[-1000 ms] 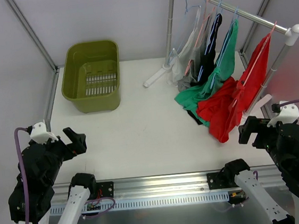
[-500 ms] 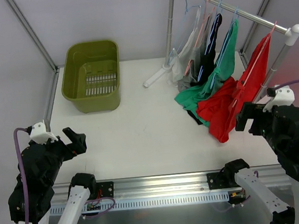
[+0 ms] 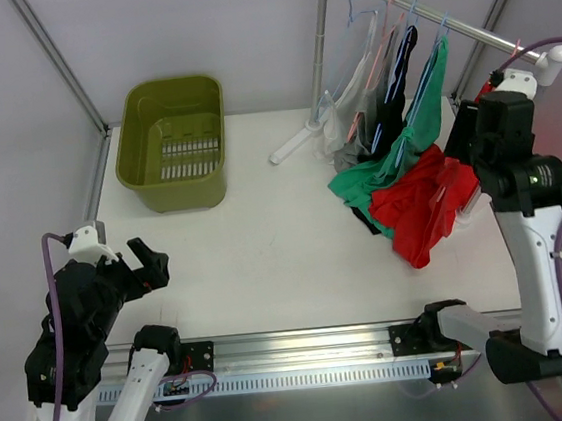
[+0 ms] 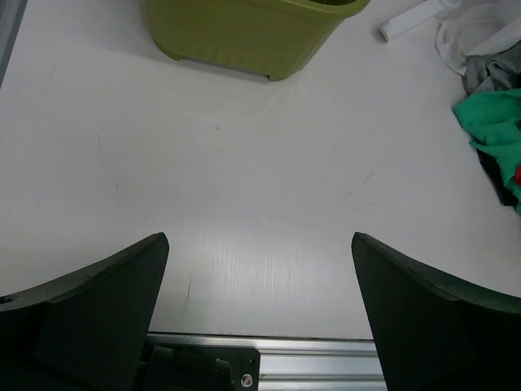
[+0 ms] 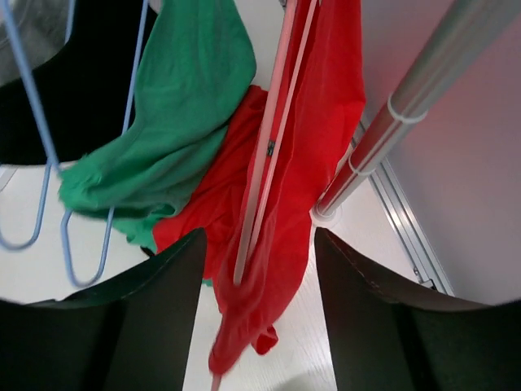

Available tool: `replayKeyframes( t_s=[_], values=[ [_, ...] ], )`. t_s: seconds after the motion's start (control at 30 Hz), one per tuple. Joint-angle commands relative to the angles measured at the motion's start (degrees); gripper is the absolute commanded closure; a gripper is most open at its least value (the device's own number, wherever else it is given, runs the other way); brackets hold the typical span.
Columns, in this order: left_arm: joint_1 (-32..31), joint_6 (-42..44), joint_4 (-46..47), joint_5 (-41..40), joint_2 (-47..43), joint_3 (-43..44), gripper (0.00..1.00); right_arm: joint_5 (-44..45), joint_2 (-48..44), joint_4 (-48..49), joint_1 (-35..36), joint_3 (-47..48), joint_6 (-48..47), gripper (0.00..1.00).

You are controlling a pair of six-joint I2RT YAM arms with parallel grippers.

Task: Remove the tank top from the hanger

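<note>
Red tank top (image 5: 326, 122) on a pink hanger (image 5: 264, 163), green top (image 5: 187, 98), olive-green basket (image 3: 180, 186), white table (image 3: 264, 242)

Robot lab cell — white table (image 3: 263, 234), aluminium frame posts (image 3: 56, 58), plain panel walls (image 3: 231, 25)

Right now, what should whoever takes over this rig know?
The left gripper is open and empty, well above the table.
The right gripper is open, lined up with the red top and its hanger, gripping nothing.
The red top hangs on the rail among other garments.
Done: nothing off yet. Left: grip the top and slide it off the hanger.
</note>
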Motion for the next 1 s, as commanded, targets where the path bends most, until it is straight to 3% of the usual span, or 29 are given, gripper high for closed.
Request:
replayKeyframes(
  t_s=[0.0, 0.2, 0.23, 0.47, 0.67, 0.97],
  values=[
    [-0.2, -0.2, 0.8, 1.8, 0.4, -1.1, 0.01, 3.8, 2.9, 8.8, -2.1, 0.8, 1.2, 0.41],
    [-0.2, -0.4, 1.0, 1.7, 0.4, -1.8, 0.01, 2.3, 5.6, 12.2, -4.5, -1.7, 2.1, 0.56],
    [-0.2, -0.5, 1.0, 1.6, 0.5, -1.8, 0.01, 2.5, 5.1, 12.7, -4.5, -3.4, 2.4, 0.65],
    [-0.1, -0.9, 1.4, 1.7, 1.8, -2.7, 0.01, 5.1, 2.1, 15.4, -4.5, -5.7, 2.5, 0.98],
    [-0.2, -1.4, 2.0, 1.3, 1.9, -4.5, 0.01, 4.4, 0.6, 15.3, -4.5, -3.0, 2.5, 1.0],
    [-0.2, -1.4, 2.1, 1.3, 1.7, -4.6, 0.01, -5.1, -5.9, 15.2, -4.5, -2.9, 2.5, 1.0]
  ],
)
